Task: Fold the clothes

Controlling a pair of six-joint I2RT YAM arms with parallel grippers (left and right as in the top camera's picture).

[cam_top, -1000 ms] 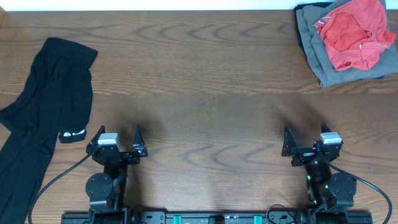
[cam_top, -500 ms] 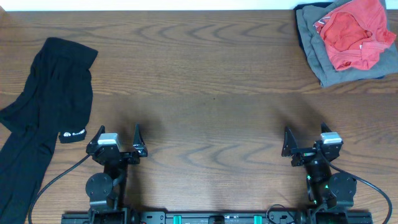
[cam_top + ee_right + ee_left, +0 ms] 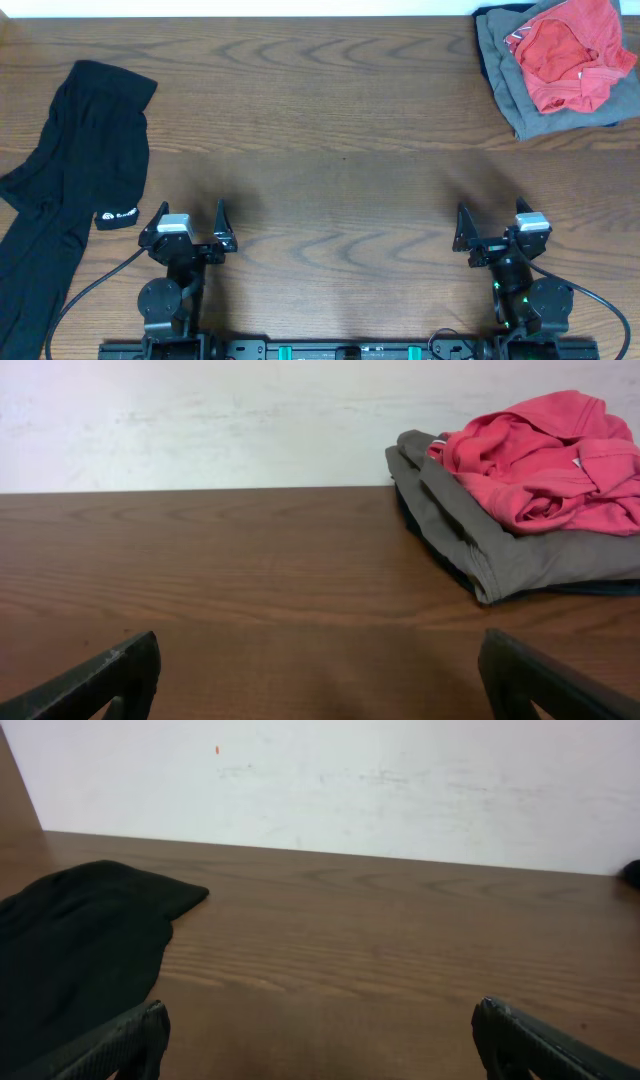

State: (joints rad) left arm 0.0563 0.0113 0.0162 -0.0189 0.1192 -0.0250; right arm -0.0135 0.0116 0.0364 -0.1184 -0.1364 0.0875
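The clothes, a black T-shirt, lie bunched in a long strip down the left side of the table, with a small white logo patch at the right edge. The left wrist view shows its far end at the left. My left gripper stands open near the front edge, just right of the patch, holding nothing; its fingertips frame bare wood. On the right, my right gripper is open and empty too, with fingertips wide apart over the table.
A pile of a red garment on a folded grey garment sits at the back right corner, seen as the red garment in the right wrist view. A white wall runs behind the table's far edge.
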